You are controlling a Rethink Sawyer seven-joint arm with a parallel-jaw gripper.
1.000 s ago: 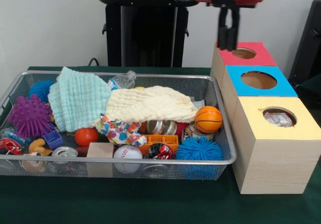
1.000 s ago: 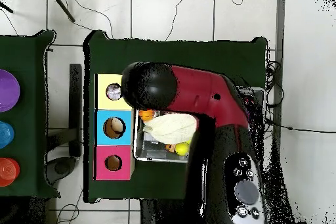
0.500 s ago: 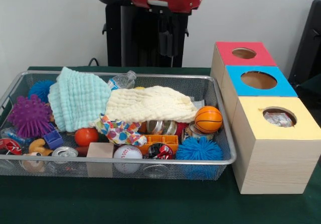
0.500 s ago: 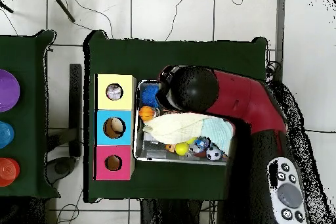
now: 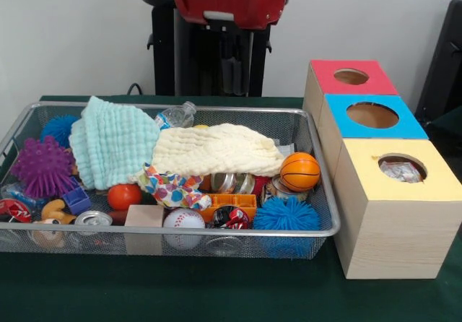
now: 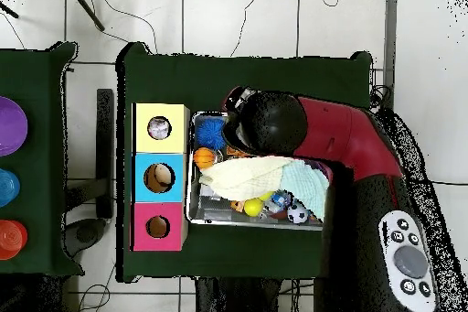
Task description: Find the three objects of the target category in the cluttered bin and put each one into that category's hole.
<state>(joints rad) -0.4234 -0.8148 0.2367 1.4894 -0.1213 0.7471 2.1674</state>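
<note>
My gripper (image 5: 232, 73) hangs high over the near side of the wire bin (image 5: 216, 232); against the dark pedestal I cannot tell how it is set, and nothing shows in its hold. The yellow box (image 5: 399, 214) already shows something crinkled in its hole, so I judge cans and wrappers the target. A crushed can (image 5: 231, 216) lies low at the near wall, well below me, between the baseball (image 5: 183, 222) and the blue spiky ball (image 5: 286, 214). The cream cloth (image 5: 216, 149) drapes across the middle, hiding more cans beneath.
</note>
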